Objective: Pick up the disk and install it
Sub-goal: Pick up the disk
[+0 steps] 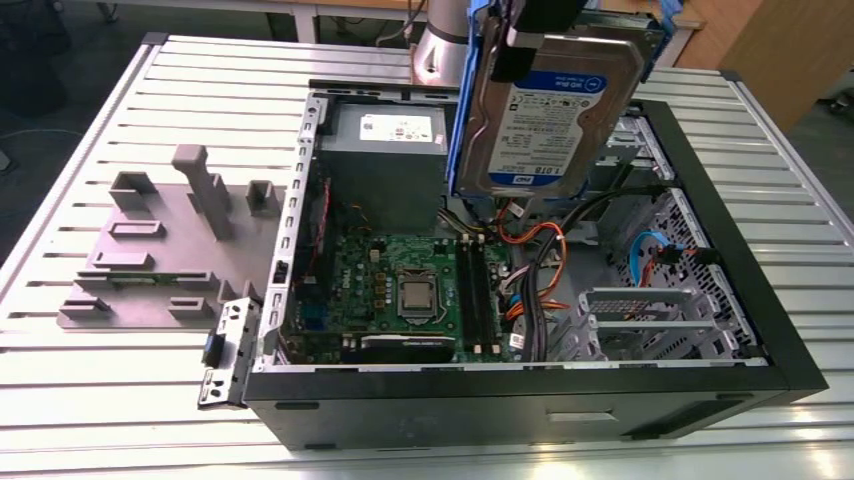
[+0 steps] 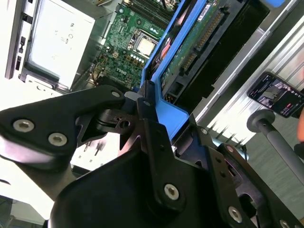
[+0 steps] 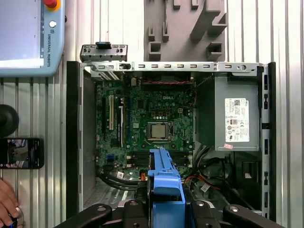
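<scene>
Exterior view: disk [image 1: 545, 112], blue-and-white label [image 1: 567, 130] outward, hangs tilted above the open case [image 1: 757, 290].
Second wrist view: gripper [image 2: 152, 111] clamped on the disk's blue carrier [image 2: 172, 116].
First wrist view: carrier over the motherboard [image 3: 142, 114]; cables [image 3: 213, 166] near.
Judgement: firm grip, steer clear of cables.
Labels present, unread.

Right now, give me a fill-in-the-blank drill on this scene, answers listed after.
The claw grips the disk by its ____ plastic carrier.
The disk hangs ____ the open computer case.
The grey fixture plate lies on the exterior view's ____ side of the case.
Missing words: blue; above; left.
</scene>
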